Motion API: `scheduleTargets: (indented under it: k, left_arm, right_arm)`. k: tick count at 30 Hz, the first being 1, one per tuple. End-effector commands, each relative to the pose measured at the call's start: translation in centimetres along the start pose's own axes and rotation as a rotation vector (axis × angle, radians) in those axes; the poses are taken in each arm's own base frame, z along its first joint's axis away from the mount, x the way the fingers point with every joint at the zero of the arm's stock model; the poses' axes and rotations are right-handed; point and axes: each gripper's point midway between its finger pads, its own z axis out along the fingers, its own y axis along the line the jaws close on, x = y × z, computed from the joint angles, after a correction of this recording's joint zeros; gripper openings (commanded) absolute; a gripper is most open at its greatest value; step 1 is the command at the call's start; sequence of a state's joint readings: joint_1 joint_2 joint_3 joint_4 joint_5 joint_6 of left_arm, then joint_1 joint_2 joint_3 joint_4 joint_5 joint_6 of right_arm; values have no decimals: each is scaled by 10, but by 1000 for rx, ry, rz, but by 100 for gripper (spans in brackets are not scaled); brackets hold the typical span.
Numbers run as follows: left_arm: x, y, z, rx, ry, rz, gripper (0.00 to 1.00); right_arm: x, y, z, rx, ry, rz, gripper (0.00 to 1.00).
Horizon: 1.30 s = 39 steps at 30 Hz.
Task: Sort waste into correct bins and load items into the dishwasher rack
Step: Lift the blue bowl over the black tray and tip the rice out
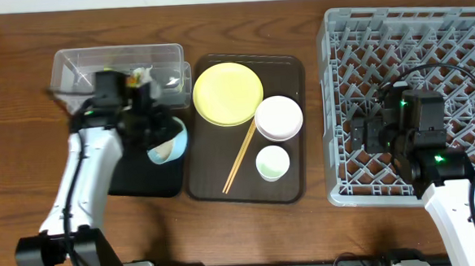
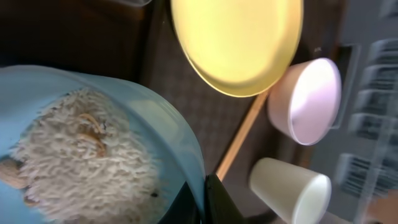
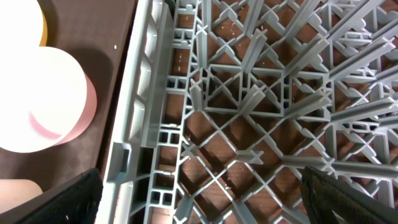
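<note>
My left gripper is shut on the rim of the light blue bowl, which holds white rice. It hangs over the right edge of the black tray. In the left wrist view the dark fingers pinch the bowl's rim. The yellow plate, white bowl, white cup and chopsticks lie on the brown tray. My right gripper stands open above the grey dishwasher rack's left part, with nothing between its fingers.
The clear tub stands behind the black tray, its contents mostly hidden by my left arm. In the right wrist view the rack's left wall runs beside the white bowl. Bare wooden table lies to the left and in front.
</note>
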<state>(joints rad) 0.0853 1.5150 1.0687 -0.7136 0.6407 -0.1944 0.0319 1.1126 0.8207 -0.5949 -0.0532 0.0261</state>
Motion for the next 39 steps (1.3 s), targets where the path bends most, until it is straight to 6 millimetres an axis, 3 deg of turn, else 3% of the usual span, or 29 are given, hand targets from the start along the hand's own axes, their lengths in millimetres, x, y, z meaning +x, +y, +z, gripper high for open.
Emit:
scheduleTargets:
  k: [1,7,14,20,29,39]
  left_arm:
    - [2,-13,-15,254,7,6,6]
    - [-19,-18,-53,576,-65,-66,6]
    - [-36,-6,-84,847,-109,-199,6]
    - [-42,17,-84,857,-95,-354,6]
    - [-44,27,-89,875,12,-670,6]
    - [-46,30,-91,876,0,-668,6]
  right_arm:
    - [-7,1,-2,-7,-14,14,99]
    - [-6,1,-2,-7,-14,14,99]
    - [-6,1,-2,-7,-14,14,99]
    - [-6,1,-2,-7,-14,14,99]
    - [-6,1,-2,-7,-14,14,99]
    - [-7,1,-2,-7,-14,14,99]
